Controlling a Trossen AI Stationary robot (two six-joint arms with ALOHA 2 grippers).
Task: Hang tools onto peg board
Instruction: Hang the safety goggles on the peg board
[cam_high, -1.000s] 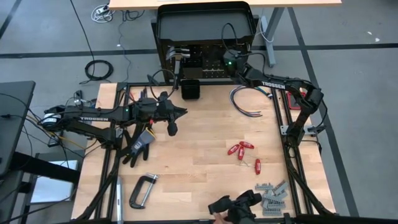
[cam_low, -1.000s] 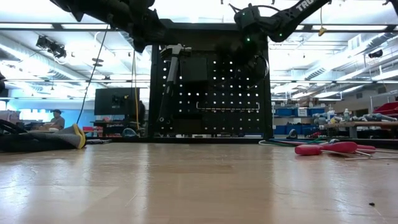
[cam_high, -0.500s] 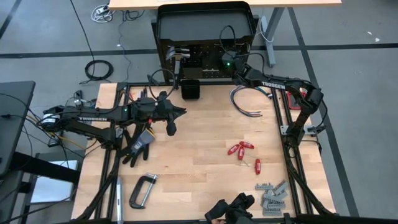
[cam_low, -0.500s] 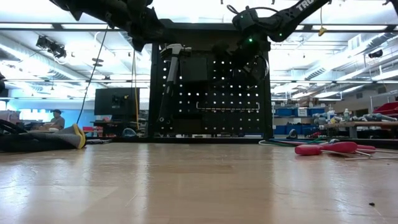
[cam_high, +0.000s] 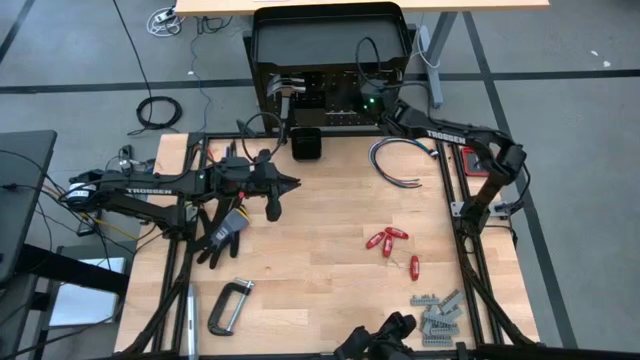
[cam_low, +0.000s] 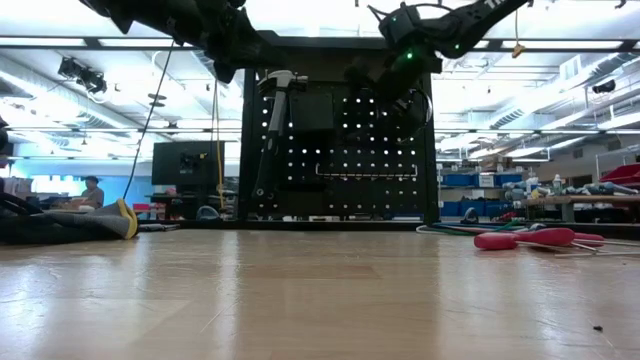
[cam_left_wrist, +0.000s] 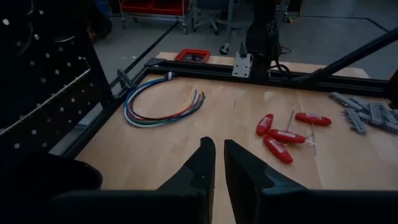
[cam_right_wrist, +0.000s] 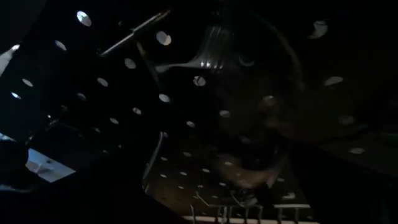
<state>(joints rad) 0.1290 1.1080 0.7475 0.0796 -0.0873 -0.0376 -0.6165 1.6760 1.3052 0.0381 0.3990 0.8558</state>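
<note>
The peg board (cam_high: 330, 105) stands upright at the table's far edge. A steel-headed hammer (cam_low: 272, 110) hangs on it by its head. My right gripper (cam_low: 385, 85) is up against the board's upper right, open, right by thin glasses (cam_right_wrist: 249, 106) that hang there. My left gripper (cam_left_wrist: 219, 163) hovers over the table's left part, shut with nothing in it. Red-handled drivers (cam_high: 388, 240), a grey C-clamp (cam_high: 228, 305) and grey metal pieces (cam_high: 438, 315) lie on the table. My right gripper stands close to the glasses on the peg board. Its fingers are lost in the dark of its wrist view, so I cannot tell whether they touch the glasses.
A small black box (cam_high: 307, 143) sits just before the peg board. A bundle of blue-white cables (cam_high: 400, 160) lies at the far right and a black work glove (cam_high: 222, 228) at the left. A black object (cam_high: 385, 335) lies at the near edge.
My right gripper has tipped up slightly at the peg board without leaving its place. A person's hand at the near edge, beside the black object, has drawn back out of sight.
</note>
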